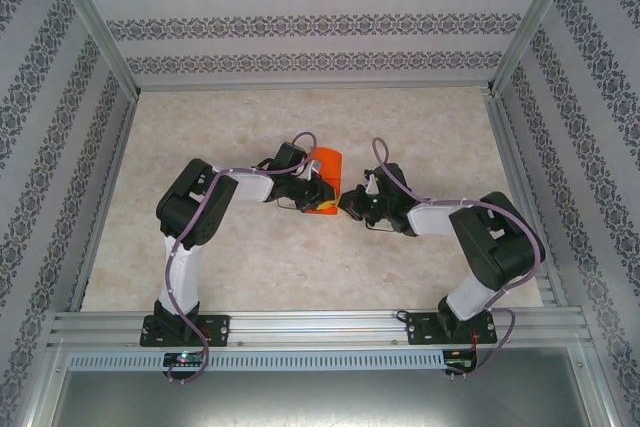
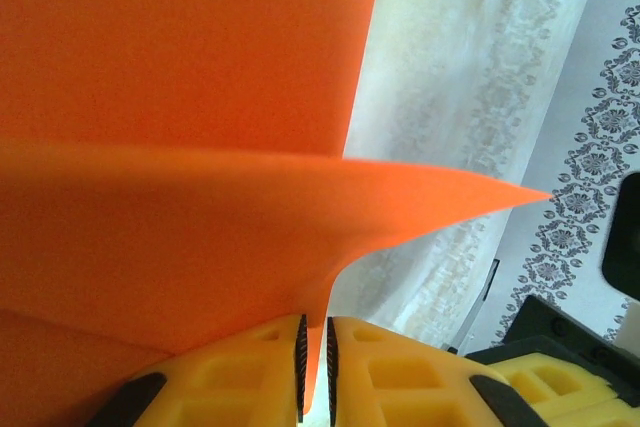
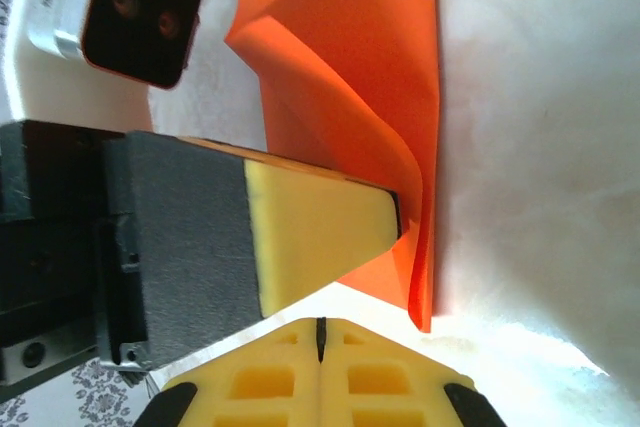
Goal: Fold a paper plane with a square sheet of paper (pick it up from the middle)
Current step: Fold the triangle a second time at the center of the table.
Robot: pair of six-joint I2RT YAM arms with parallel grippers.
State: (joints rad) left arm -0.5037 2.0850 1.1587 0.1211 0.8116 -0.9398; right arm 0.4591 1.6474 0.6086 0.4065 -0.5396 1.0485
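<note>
- Paper sheet (image 1: 325, 162), orange and folded, lies mid-frame in the top view.
- Left gripper (image 2: 313, 337) is part open around its edge.
- Right gripper (image 3: 320, 329) has its fingers together, empty, just beside it.

Bright, even light, soft shadows. The surface (image 3: 540, 367) glares white at the right wrist view's lower right; the close sheet of paper (image 2: 180, 67) blurs.

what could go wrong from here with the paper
The left gripper has the orange paper loose between its part-open fingertips, so the sheet could slip out if pulled. The right gripper is shut close beside the paper's pointed corner; moving in could crumple the loose fold.
</note>
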